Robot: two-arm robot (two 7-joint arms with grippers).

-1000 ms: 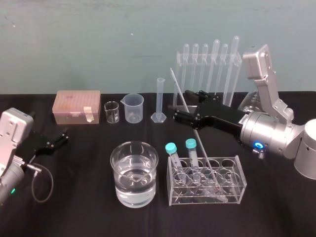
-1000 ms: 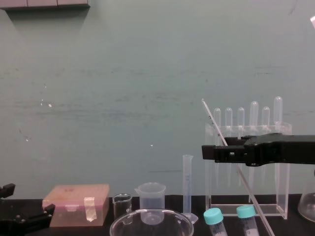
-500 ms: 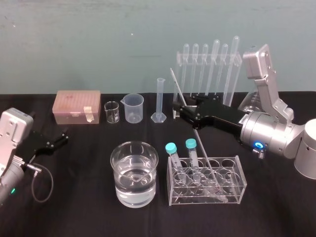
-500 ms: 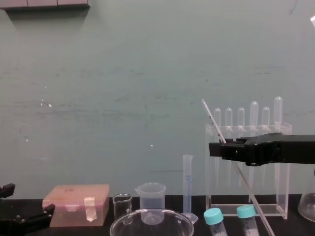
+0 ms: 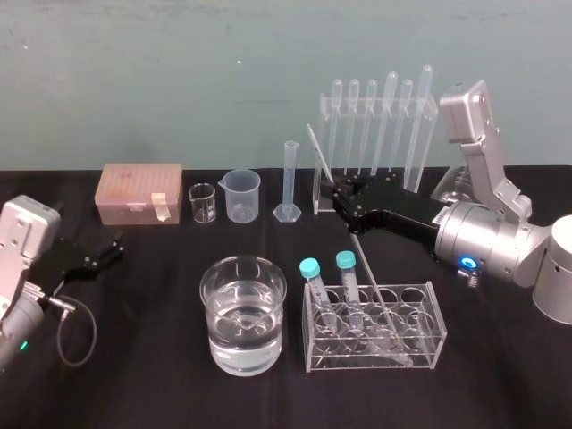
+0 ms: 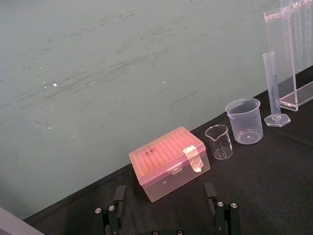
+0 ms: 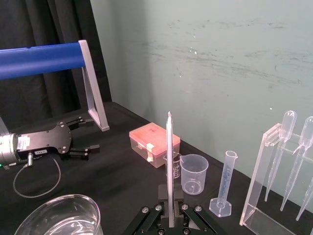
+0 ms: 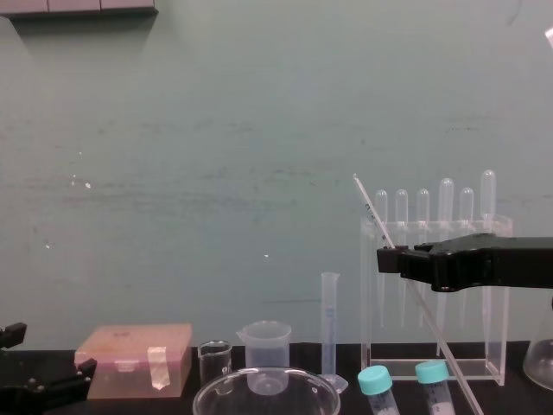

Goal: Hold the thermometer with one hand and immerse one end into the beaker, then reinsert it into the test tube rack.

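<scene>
The right gripper (image 7: 168, 211), lower centre, clamps the thermometer (image 7: 169, 161) on its upper shaft, likely leaving the lower end free for the beaker (image 5: 241, 357). The left gripper (image 5: 109, 252) idles splayed at lower left.

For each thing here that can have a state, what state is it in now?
thermometer: leaning, lower end in the tube rack
right claw: shut on the thermometer
left claw: open, holding nothing
beaker: upright, partly filled with clear liquid
capped tubes: closed, standing in the tube rack
pink box: lid shut
</scene>
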